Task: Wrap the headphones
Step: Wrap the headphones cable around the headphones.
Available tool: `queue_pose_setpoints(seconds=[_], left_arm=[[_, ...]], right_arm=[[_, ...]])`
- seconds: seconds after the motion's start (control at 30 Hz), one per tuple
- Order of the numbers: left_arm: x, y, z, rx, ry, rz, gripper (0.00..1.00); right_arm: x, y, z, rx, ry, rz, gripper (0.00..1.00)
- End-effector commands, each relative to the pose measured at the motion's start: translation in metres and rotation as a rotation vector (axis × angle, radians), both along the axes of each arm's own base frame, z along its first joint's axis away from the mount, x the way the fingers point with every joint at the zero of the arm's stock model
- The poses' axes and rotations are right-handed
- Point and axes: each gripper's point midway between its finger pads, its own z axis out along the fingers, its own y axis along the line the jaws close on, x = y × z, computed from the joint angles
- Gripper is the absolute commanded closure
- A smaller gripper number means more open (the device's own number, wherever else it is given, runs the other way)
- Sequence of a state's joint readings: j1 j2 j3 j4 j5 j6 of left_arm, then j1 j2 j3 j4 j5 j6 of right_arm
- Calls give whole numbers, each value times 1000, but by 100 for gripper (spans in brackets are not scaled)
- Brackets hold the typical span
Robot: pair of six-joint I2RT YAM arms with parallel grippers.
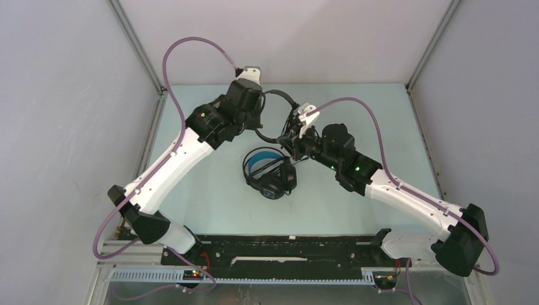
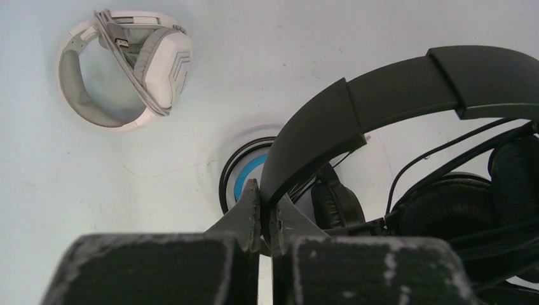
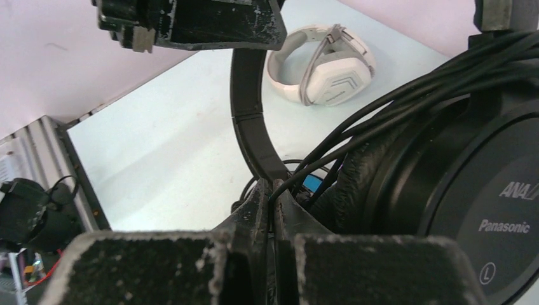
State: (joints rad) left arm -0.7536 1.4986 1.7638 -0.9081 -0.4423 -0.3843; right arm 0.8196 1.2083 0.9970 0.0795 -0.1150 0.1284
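Headphones in slim all-black plastic hang between two robot arms at the upper centre of the overhead frame. The left gripper, jaws pressed together, pinches the headband's middle at the lower centre of its wrist view. The right gripper, likewise closed, nips the set's black cable beside a Panasonic ear cup. A black headset with blue inner lining lies on the pale table at mid-frame. A white-grey headset, grey cable wound across it, rests at the upper left of the left wrist view.
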Motion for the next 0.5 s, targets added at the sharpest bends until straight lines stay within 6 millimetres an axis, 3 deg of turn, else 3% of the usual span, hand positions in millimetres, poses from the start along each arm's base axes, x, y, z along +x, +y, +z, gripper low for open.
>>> queue_pose_setpoints(seconds=[0.0, 0.47], left_arm=[[-4, -13, 54, -160, -84, -49, 100], [1, -2, 50, -134, -88, -16, 100]], right_arm=[[18, -17, -2, -47, -74, -127, 100], [12, -28, -8, -77, -40, -150, 93]])
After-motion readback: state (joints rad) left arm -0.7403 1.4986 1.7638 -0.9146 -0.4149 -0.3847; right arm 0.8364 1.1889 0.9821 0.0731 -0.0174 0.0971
